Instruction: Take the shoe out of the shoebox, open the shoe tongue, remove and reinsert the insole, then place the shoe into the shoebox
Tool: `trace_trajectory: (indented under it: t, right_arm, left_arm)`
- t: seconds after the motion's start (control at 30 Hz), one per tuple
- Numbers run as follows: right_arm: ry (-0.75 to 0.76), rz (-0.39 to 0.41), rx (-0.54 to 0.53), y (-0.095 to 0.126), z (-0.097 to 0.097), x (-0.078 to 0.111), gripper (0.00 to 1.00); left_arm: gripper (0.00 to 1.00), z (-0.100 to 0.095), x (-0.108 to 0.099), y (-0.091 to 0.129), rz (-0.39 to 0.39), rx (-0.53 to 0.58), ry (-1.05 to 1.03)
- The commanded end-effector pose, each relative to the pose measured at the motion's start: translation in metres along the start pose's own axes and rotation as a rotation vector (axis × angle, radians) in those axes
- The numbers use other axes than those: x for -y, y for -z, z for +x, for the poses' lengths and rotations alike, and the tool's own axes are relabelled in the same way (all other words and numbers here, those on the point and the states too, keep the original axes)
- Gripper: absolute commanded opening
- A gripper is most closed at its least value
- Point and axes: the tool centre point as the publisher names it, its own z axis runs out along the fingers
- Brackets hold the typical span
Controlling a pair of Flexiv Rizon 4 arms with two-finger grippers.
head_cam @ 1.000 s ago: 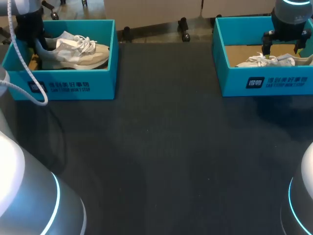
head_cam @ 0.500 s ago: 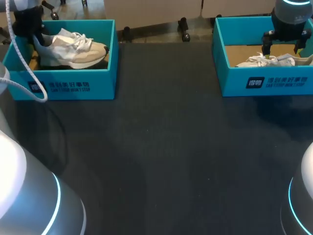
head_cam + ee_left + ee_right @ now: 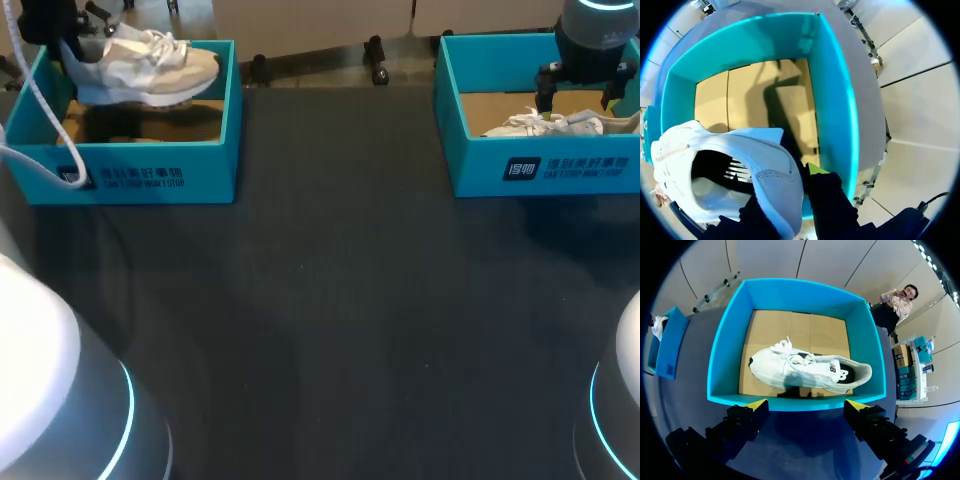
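Lifting away! In the head view the left gripper [image 3: 68, 48] has hauled the pale beige-and-white lace-up sneaker [image 3: 150, 65] up off the floor of the teal cardboard shoebox [image 3: 150, 175]. A second ago it lay flat inside. Now its sole hangs about level with the rim, heel at the jaws and toe stretching away from them. The take-out step looks nearly done, and I'd judge the sneaker only needs to clear the wall next. Across the dark table [image 3: 330, 300], the right gripper [image 3: 578, 100] has not budged above the second teal cardboard shoebox [image 3: 560, 165].

On to the left wrist view. The jaws are pinching the sneaker's heel collar, with one yellow tip showing just outside it and the other finger down in the opening. Ahead of and below the jaws, the box floor lies bare.

Then the right wrist view. The jaws are spread wide, holding nothing. The white lace-up sneaker [image 3: 805, 370] lies on its sole in that box ahead of the fingertips, untouched.
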Motion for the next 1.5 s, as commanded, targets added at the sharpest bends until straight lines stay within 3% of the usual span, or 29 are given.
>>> trace_trajectory:
  t: [0.03,0.6,1.27,1.5]
  right_arm:
    - [-0.001,-0.002,0.0,0.0,0.0,0.001,1.0]
    - [-0.001,-0.002,0.0,0.0,0.0,0.001,1.0]
    - [-0.001,-0.002,0.0,0.0,0.0,0.001,1.0]
    - [-0.001,-0.002,0.0,0.0,0.0,0.001,1.0]
  left_arm:
    - [0.0,0.0,0.023,0.04,-0.042,-0.013,0.009]
    - [0.0,0.02,0.031,0.12,-0.112,-0.04,0.061]
    - [0.0,0.02,0.031,0.12,-0.112,-0.04,0.061]
    - [0.0,0.002,0.06,0.134,-0.104,-0.018,0.027]
